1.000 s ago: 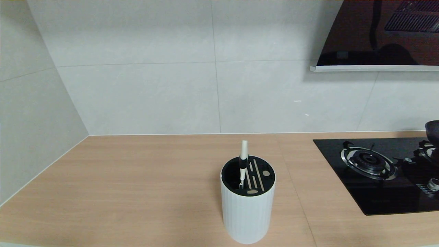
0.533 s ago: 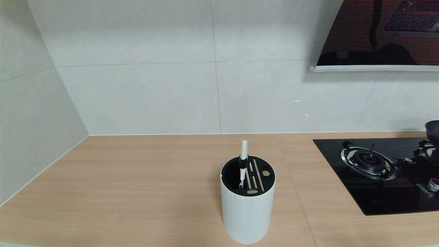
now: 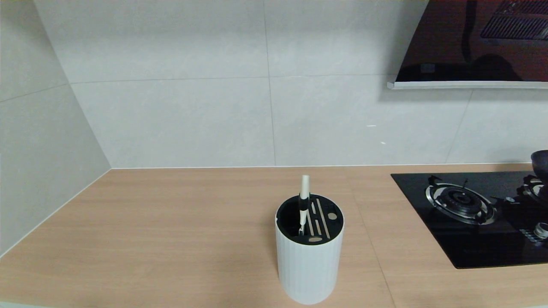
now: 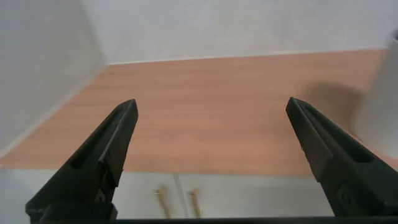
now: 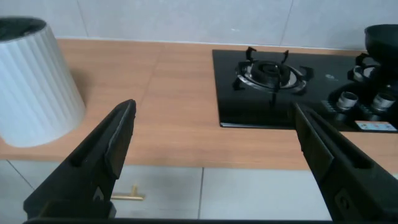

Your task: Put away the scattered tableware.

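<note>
Nothing is changing against the earlier head frames: the utensil holder [image 3: 309, 265] and the cream-handled utensil [image 3: 304, 188] are sitting exactly where they were a second ago (only the dark pot [image 3: 540, 160] at the far right edge is wobbling a hair in the frame).

The left tool [image 4: 211, 106] is hanging released, its fingers [image 4: 115, 143] spread wide, free in the air just off the front edge of the worktop [image 4: 205, 149]. Cabinet doors with gold handles [image 4: 160, 196] are showing below it, and the holder's white side is peeking in at the edge of that wrist view.

The right tool [image 5: 212, 106] is hanging released too, spread just as wide and gripping no object, also off the worktop's front edge. Beyond it the holder is standing on the wood, with the black hob [image 5: 273, 93] and its burner [image 5: 268, 71] further over and the pot behind the knobs [image 5: 345, 99].

In the head view the holder is standing upright near the worktop's front, well left of the hob. The utensil is standing upright in the open compartment on the left of the holder's black slotted top [image 3: 325, 218], handle end up. The tiled wall [image 3: 171, 119] is running behind, with the range hood [image 3: 475, 42] hanging above the hob.
</note>
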Motion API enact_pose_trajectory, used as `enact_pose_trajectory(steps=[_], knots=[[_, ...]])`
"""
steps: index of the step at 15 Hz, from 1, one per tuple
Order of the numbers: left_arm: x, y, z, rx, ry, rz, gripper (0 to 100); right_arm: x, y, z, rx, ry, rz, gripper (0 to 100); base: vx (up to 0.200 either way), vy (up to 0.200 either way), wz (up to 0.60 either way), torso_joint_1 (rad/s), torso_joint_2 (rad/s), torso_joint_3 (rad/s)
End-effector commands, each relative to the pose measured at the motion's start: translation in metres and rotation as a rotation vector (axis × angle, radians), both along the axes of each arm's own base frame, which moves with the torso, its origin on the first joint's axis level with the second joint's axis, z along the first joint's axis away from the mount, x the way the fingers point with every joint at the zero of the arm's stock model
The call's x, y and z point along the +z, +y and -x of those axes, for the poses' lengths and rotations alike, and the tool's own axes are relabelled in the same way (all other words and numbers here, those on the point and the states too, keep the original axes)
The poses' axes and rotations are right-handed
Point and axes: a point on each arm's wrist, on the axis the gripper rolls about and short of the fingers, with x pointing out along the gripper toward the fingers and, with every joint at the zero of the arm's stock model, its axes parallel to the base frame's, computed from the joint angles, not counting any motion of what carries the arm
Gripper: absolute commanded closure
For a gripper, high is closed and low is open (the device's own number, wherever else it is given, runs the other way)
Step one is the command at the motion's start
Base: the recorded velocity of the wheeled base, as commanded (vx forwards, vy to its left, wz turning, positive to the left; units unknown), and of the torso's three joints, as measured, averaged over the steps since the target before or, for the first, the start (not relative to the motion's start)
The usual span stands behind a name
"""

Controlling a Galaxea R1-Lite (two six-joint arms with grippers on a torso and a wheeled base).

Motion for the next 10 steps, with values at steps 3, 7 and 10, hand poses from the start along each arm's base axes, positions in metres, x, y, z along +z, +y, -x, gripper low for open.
enact_pose_trajectory(steps=[3,7,10], knots=[[-0.0081,-0.0025,-0.0011,-0.114,0.061,-0.001,0,-0.0014,0.0005,-0.0005,0.021,0.008,-0.011,0,0.000,0.000,0.00,0.000,0.00,0.000],[-0.0080,-0.0026,-0.0011,-0.119,0.060,0.028,0,-0.0014,0.0005,-0.0005,0.021,0.008,-0.020,0,0.000,0.000,0.00,0.000,0.00,0.000],[-0.0074,-0.0026,-0.0010,-0.117,0.057,0.047,0,-0.0014,0.0005,-0.0005,0.020,0.008,-0.026,0,0.000,0.000,0.00,0.000,0.00,0.000]])
